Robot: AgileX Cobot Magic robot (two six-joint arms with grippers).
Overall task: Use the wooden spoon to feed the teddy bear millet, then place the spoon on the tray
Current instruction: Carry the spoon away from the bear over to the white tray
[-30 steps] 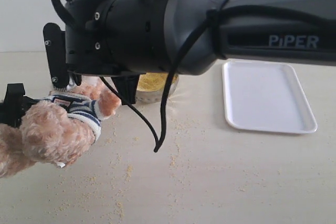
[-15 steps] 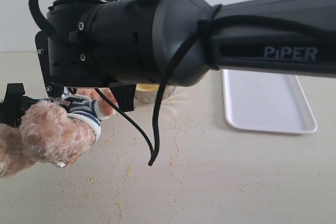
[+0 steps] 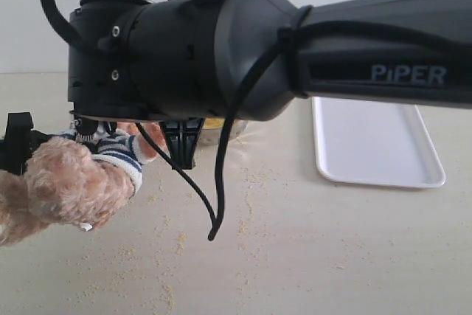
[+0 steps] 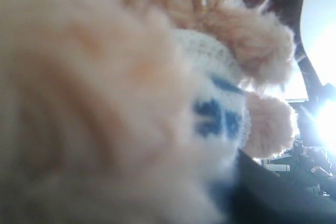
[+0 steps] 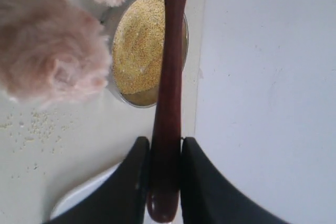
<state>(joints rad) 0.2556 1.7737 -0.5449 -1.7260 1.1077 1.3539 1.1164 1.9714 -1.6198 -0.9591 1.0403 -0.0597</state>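
Right wrist view: your right hand (image 5: 165,144) was clamped on the wooden spoon (image 5: 169,77); beyond it, millet (image 5: 139,51) filled the metal bowl (image 5: 126,99).

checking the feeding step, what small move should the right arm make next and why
Probably ease the spoon back from the bear: the right gripper clamps its handle, it spans over the millet, and the bear's paws sit just beside it. Its tip is out of view.
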